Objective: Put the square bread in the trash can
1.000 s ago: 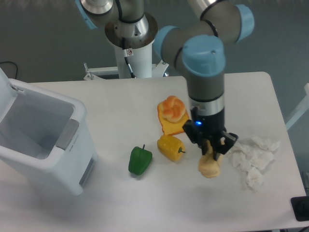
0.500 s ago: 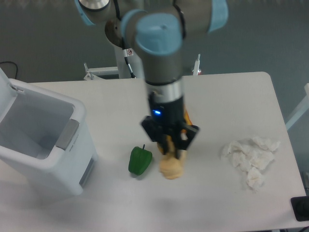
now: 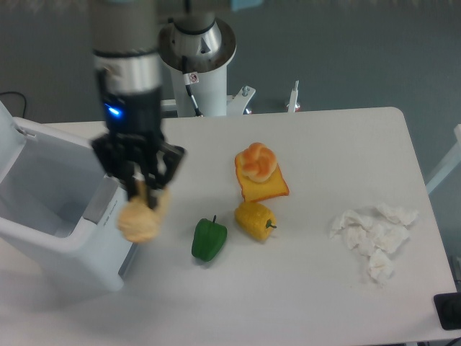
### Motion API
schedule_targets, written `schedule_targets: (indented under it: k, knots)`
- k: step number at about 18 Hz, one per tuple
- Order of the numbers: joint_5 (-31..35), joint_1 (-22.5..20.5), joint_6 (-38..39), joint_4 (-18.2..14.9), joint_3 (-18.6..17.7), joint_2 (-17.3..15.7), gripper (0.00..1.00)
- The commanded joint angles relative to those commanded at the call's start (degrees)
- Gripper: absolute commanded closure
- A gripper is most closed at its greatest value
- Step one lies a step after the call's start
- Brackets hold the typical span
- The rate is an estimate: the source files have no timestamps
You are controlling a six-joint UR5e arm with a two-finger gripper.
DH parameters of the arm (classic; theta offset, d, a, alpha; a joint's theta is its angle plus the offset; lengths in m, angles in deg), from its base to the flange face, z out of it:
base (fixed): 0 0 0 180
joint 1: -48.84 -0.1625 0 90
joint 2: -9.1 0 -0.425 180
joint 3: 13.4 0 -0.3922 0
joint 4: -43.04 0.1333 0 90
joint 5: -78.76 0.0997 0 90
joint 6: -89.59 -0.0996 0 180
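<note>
Bread (image 3: pixel 140 222) hung pinched in the closed gripper (image 3: pixel 143 196), lifted off the table (image 3: pixel 346 144), just at the near right rim of the bin (image 3: pixel 50 209), whose open mouth lay to the gripper's left. To finish well, I judged the arm should carry further left until the bread sat fully over the opening, clear of the grey rim panel (image 3: pixel 100 200), before letting go. No readable writing showed, only a small red-marked tag (image 3: pixel 192 78) on the base
</note>
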Motion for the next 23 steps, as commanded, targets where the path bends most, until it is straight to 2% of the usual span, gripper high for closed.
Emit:
schedule_targets:
  k: [3,4,7,8,10,13,20,21,23]
  knots:
    - [-0.09,2.99,1.94,-0.09,-1.05,-0.88,0.57]
    - [-0.09,3.96,2.03,-0.09,-1.58,-0.89,0.49]
    - [-0.09,6.6,2.39,-0.09,-4.12,-2.02,0.38]
    - [-0.09,7.04,2.39,-0.09,-4.91,-2.11,0.31]
    - [-0.09,7.31,2.56,-0.09,-5.45,-2.38,0.0]
    - [-0.09,7.48,5.46,-0.09,-5.54,-2.38,0.0]
    - [0.0,6.87,5.37,0.0,-5.62,-2.11,0.0]
    - [0.35,6.43,5.38,0.09,-5.54,-2.12,0.0]
    - [0.35,2.41,5.11,0.0,-5.54,-2.55,0.0]
